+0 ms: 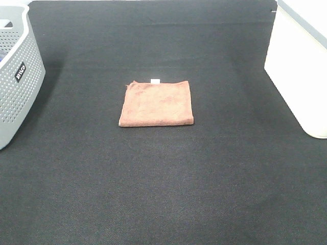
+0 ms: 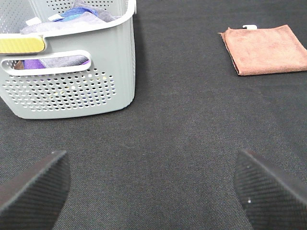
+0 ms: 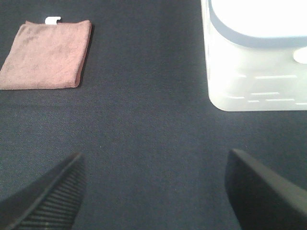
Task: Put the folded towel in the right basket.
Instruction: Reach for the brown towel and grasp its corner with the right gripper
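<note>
Towel point(image 1: 156, 104) flat on mat point(image 1: 163, 199), well apart from L gripper point(image 2: 152, 191) & R gripper point(image 3: 153, 191), both wide open, empty

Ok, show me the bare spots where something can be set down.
Bare mat runs wide in front of the towel, behind it, and in both gaps between it and the grey basket and the white basket. Only the side edges are taken; the grey basket holds cloths.

High view steeply down on the mat point(image 1: 163, 184); low wrist views forward; towel point(image 1: 156, 103) common to all.
</note>
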Motion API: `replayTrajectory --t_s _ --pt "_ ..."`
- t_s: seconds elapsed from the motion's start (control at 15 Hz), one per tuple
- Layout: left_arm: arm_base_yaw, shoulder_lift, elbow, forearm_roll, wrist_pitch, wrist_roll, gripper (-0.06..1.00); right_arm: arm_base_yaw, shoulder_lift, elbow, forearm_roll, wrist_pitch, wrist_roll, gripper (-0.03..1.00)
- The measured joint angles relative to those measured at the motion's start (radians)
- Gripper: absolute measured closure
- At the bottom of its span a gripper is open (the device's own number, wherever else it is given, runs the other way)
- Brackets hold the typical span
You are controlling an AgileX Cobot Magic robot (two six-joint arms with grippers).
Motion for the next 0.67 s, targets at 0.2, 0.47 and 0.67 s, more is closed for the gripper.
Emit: replayTrajectory --t_s 0.2,0.47,0.67 --pt "0.000 0.000 0.000 0.000 0.000 0.000 0.07 0.000 0.228 -0.144 0.109 -0.001 -0.142 0.22" --pt "0.000 0.000 0.000 0.000 0.000 0.000 0.07 0.000 0.375 -0.243 0.238 0.007 -0.239 0.22" --pt "0.000 0.000 0.000 0.000 0.000 0.000 0.07 0.030 0.498 -0.300 0.275 0.035 -0.274 0.25"
